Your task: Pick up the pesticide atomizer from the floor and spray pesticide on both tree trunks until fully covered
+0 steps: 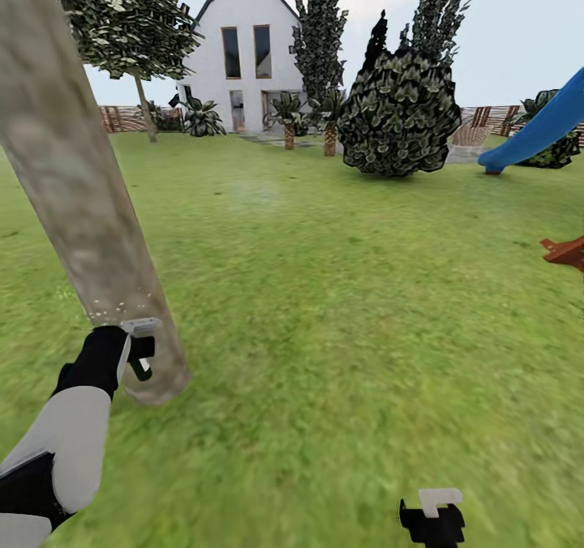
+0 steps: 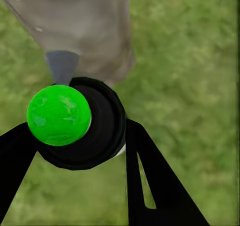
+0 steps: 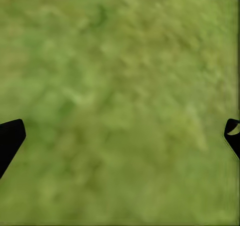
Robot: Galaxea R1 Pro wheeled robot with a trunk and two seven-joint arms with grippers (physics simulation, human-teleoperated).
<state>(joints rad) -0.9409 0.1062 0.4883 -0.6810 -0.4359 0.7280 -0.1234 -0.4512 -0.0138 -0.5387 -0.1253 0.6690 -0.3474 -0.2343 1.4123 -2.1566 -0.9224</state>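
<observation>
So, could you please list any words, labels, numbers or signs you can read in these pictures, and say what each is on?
There are none to read.
The pesticide atomizer in the left gripper shows a plain green cap, no lettering.
The tree trunk and the white house bear no writing.

White house (image 1: pixel 243 53), dark bush (image 1: pixel 399 114) — blue slide (image 1: pixel 539 126).

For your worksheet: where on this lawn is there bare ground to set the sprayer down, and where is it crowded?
Bare grass runs from the trunk right to the red object, and back to the bush. Grass under the right gripper is bare too. Crowded: trunk foot, where the left gripper holds the atomizer.
</observation>
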